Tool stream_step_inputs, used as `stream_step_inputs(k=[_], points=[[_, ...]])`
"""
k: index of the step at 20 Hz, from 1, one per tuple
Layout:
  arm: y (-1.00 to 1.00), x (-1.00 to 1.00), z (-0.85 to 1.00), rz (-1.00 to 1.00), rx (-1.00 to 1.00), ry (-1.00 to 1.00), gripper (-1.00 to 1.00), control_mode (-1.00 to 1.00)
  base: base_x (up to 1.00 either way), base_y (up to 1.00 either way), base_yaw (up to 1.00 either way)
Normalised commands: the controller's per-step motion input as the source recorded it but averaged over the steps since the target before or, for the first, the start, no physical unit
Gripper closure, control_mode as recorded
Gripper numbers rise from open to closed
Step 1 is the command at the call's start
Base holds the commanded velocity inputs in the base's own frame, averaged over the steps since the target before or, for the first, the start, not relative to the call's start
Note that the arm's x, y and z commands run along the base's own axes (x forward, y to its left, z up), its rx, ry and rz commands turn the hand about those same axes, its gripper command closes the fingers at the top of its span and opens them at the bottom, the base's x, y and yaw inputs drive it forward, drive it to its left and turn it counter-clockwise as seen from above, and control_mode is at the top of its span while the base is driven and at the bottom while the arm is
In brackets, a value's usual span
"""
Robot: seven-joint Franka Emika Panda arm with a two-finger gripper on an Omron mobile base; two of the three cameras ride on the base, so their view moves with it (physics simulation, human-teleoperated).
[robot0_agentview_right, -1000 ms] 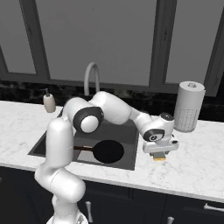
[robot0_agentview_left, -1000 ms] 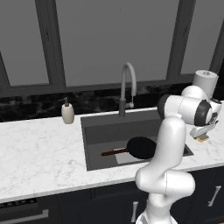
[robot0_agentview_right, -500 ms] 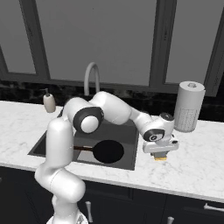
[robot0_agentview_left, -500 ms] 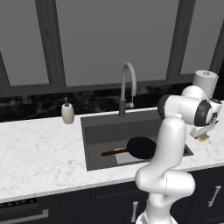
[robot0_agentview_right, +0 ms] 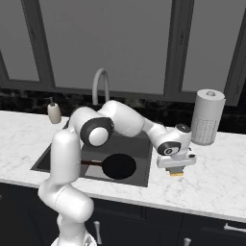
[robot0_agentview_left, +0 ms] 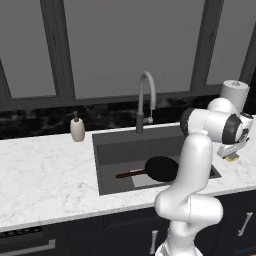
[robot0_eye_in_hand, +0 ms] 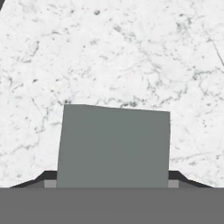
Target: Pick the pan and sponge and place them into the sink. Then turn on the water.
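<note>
Gripper (robot0_agentview_right: 176,171) pinches sponge (robot0_eye_in_hand: 113,146) over white marble counter (robot0_agentview_right: 216,178) beside sink (robot0_agentview_left: 112,150)

sponge (robot0_agentview_right: 176,172) mostly hidden under gripper (robot0_agentview_right: 176,167)

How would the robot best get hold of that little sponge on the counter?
From straight above, pinching the sponge across its two long sides. It lies flat on the marble counter with the grey-green scrub face up, so only those side faces offer grip. The gripper sits right over it.
</note>
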Motion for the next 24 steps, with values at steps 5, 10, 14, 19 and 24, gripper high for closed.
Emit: stream_step_inputs(k=[5,10,14,19,24], points=[[0.00,0.00,0.04,0.00,0.00,0.03,1.00,-1.00,0.00,0.00,0.00],[0.46,-0.05,0.54,-0.04,-0.02,0.03,1.00,-1.00,0.00,0.00,0.00],[0.73,-0.15,0.66,-0.03,0.00,0.02,1.00,-1.00,0.00,0.00,0.00],[0.82,-0.21,0.34,0.00,0.00,0.00,1.00,-1.00,0.00,0.00,0.00],[0.96,-0.03,0.09,0.04,-0.01,0.02,1.00,-1.00,0.00,0.00,0.00]])
